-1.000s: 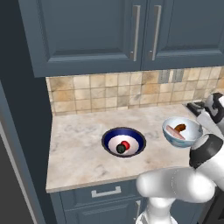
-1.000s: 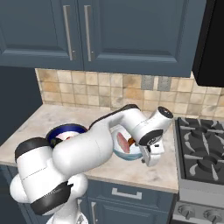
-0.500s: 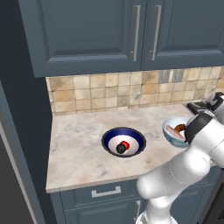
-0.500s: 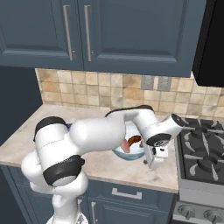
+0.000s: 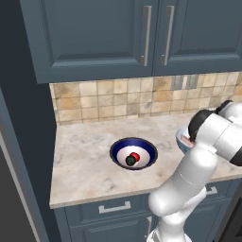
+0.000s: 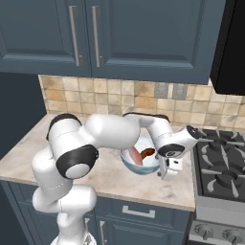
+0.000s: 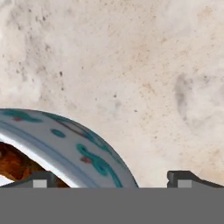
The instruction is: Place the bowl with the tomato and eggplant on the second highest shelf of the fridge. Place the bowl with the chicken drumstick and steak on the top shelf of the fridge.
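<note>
- Gripper (image 7: 111,177) spread wide, grasping nothing.
- Patterned bowl's (image 7: 83,151) rim sits between the fingers, nearer one fingertip (image 7: 39,178).
- Drumstick (image 6: 148,152) and steak (image 6: 135,156) lie inside.

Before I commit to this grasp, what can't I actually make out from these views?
- Pale bowl, left base view: mostly hidden behind the arm.
- Steak and drumstick, right base view: partly covered by the arm.
- Gripper, hand view: fingertips cut off at the bottom; one sits over the bowl rim, contact unclear.
- Fridge shelves: outside these frames.
</note>
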### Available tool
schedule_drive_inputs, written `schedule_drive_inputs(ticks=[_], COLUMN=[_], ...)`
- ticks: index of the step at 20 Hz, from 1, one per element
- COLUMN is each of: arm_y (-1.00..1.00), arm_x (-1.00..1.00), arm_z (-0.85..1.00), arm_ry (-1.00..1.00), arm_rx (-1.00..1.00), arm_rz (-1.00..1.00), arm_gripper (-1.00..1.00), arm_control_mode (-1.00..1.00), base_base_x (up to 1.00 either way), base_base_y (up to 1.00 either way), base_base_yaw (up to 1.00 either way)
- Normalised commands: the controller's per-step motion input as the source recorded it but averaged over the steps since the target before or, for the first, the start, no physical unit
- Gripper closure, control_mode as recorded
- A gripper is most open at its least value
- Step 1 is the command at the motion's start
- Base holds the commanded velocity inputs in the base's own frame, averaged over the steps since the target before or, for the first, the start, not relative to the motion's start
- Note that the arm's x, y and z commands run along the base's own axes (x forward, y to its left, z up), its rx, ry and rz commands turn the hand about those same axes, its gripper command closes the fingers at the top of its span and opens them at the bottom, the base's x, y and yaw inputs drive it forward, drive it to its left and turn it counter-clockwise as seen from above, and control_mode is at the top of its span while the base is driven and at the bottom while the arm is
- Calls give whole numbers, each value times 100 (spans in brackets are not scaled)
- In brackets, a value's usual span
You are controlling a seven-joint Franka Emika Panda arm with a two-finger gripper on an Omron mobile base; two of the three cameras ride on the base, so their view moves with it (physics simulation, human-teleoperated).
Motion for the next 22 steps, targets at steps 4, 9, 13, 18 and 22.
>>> schedule_drive_inputs(ticks=[4, 9, 13, 18, 22], arm_y=[43, 25, 0, 34, 66], arm_x=[35, 3, -1, -11, -32], arm_z=[-31, -19, 0, 20, 69], arm_ry=[3, 1, 0, -10, -25], arm_rx=[-1, -1, 0, -6, -20], arm_rz=[-10, -2, 0, 0, 0], arm_gripper=[100, 100, 100, 100, 100], arm_control_mode=[-100, -100, -100, -100, -100], base_base_x=[0, 0, 0, 0, 0], base_base_y=[0, 0, 0, 0, 0], base_base_yaw=[0, 0, 0, 0, 0])
